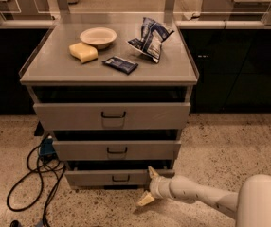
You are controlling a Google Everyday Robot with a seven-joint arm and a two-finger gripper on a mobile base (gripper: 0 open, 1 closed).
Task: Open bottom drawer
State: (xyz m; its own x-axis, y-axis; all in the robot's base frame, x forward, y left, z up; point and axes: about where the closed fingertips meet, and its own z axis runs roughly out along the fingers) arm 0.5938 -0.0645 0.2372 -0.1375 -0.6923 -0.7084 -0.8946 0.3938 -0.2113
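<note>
gripper [149,186] hovering low at right end of bottom drawer [93,178], fingers spread, gripping nothing | drawer sitting lowest, near floor | advice: shifting left onto black handle [121,178], closing squarely, pulling straight nearward

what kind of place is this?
Likely an office kitchenette: long dark-fronted counter, speckled stone floor, blue snack bag. Open white end effector sits at the grey metal bottom drawer, right end.

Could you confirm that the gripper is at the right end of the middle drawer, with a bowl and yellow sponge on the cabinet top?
Not quite: the camera view shows the gripper at the right end of the bottom drawer, not the middle one. The bowl and yellow sponge are on the cabinet top.
</note>
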